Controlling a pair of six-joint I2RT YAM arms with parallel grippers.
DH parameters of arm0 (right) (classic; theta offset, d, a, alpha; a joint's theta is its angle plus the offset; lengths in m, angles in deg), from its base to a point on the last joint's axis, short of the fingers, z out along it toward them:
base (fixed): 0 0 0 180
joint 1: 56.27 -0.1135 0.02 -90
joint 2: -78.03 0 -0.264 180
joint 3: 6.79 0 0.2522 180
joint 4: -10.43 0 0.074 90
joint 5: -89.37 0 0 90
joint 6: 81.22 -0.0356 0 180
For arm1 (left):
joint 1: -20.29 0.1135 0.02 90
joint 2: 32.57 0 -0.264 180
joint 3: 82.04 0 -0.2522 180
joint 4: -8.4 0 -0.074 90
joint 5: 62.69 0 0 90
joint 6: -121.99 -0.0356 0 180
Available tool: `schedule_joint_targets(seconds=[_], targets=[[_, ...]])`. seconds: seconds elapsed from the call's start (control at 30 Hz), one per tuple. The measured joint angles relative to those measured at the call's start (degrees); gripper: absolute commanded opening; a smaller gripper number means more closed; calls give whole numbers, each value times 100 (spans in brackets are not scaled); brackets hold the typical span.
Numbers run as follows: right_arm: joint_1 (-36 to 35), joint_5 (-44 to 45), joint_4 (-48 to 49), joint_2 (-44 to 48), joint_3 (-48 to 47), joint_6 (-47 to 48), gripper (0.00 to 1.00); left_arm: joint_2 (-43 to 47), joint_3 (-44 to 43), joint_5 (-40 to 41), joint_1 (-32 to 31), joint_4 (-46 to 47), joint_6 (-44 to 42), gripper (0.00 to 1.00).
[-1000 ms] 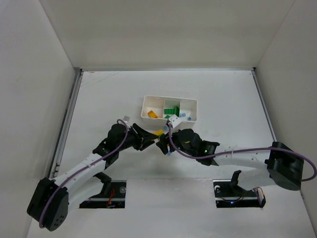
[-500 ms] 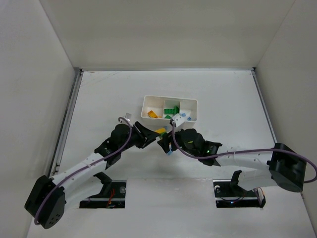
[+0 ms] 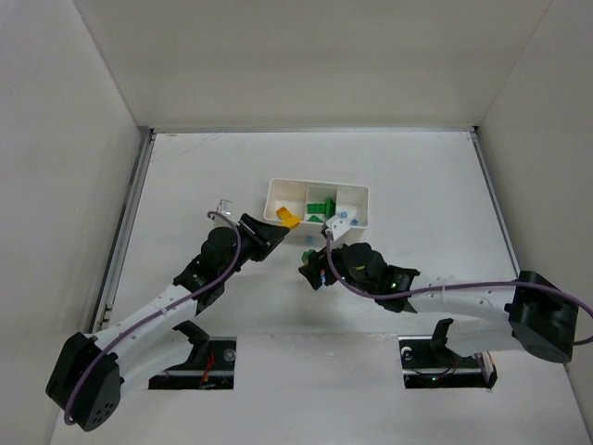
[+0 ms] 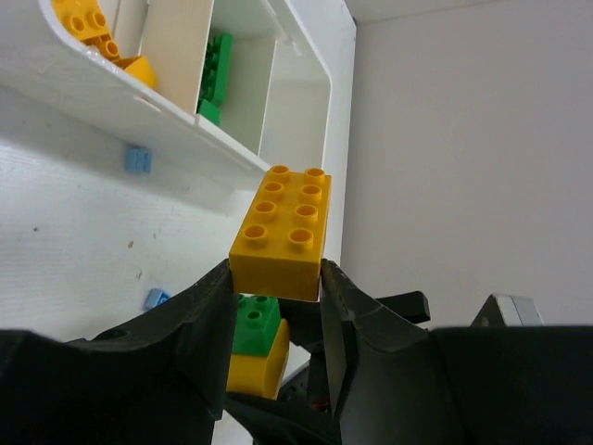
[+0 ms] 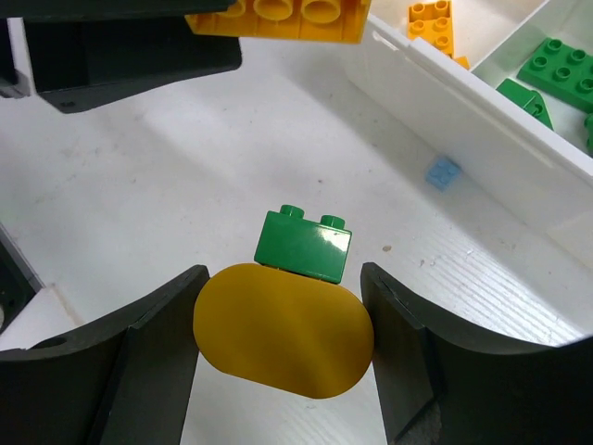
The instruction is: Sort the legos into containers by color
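Enclosing the white table (image 3: 417,176) were plain white walls (image 3: 315,65). The left gripper (image 4: 276,278) clamped a yellow-orange brick (image 4: 283,227); the right gripper (image 5: 278,306) clamped a yellow-and-green stack (image 5: 287,345) near the tray (image 3: 315,182).

Yellow-orange brick (image 4: 283,232) and green brick (image 5: 304,243) look glossy plastic, tray (image 4: 93,85) smooth plastic, table (image 5: 185,167) perhaps painted wood.

The right claw (image 5: 283,278) fills the bottom of the frame, its two dark fingers (image 5: 148,352) pressed against a rounded yellow-orange piece (image 5: 283,343) with a green brick (image 5: 304,244) joined to its far end. At the top edge, the left claw (image 5: 208,11) meets a yellow-orange brick (image 5: 278,19). At the upper right, the white tray (image 5: 445,102) holds yellow-orange legos (image 5: 431,19) and green legos (image 5: 561,65) in separate compartments. A tiny light blue brick (image 5: 442,171) lies on the table (image 5: 139,176) just beside the tray's wall.
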Motion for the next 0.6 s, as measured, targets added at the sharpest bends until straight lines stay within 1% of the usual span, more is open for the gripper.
schedule_joint_targets(seconds=[0.23, 0.33, 0.43, 0.47, 0.53, 0.6], targets=[[52, 4, -22, 385, 55, -105, 61, -647, -396, 109, 90, 219, -262, 15], [120, 7, -31, 581, 170, -164, 61, -1032, -682, 157, 184, 251, -492, 16], [192, 9, -70, 726, 229, -214, 61, -1530, -1016, 214, 313, 308, -695, 18], [229, 11, -70, 767, 245, -232, 61, -1690, -1115, 229, 356, 332, -748, 21], [321, 7, -76, 831, 264, -275, 61, -2039, -1322, 240, 452, 363, -846, 31], [400, 2, -70, 855, 264, -317, 61, -2343, -1499, 236, 518, 372, -935, 43]])
